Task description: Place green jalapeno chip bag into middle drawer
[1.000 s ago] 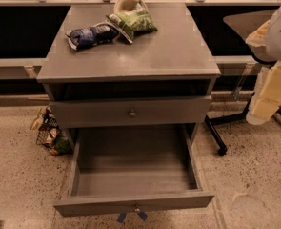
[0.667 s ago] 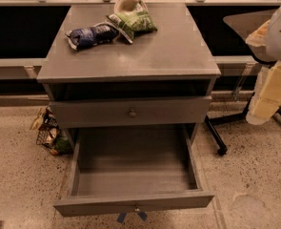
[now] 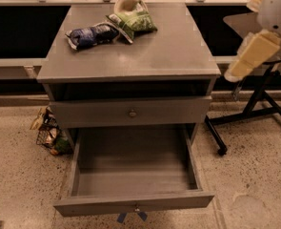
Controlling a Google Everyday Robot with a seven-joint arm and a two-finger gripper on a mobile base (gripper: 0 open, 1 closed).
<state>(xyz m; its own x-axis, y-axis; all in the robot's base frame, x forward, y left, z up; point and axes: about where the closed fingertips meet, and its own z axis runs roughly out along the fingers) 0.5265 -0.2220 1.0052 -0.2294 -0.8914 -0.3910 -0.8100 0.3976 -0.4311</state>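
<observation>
The green jalapeno chip bag (image 3: 133, 22) lies at the back of the grey cabinet top (image 3: 159, 56), next to a dark blue-and-white chip bag (image 3: 90, 35). The middle drawer (image 3: 135, 202) is pulled wide open below. Its inside is bare, and two blue tape tabs hang under its front knob. My gripper (image 3: 236, 71) hangs in the air at the right of the cabinet. It is level with the top's front right corner and well apart from the green bag. It holds nothing that I can see.
A closed drawer front with a round knob (image 3: 132, 112) sits above the open drawer. A white rounded object (image 3: 128, 1) stands behind the green bag. A wire basket of snack packs (image 3: 49, 135) sits on the floor at the left. A black stand's legs (image 3: 254, 113) spread at the right.
My arm and gripper have moved up and to the left, closer to the cabinet's right edge. The bags and the drawer have not moved.
</observation>
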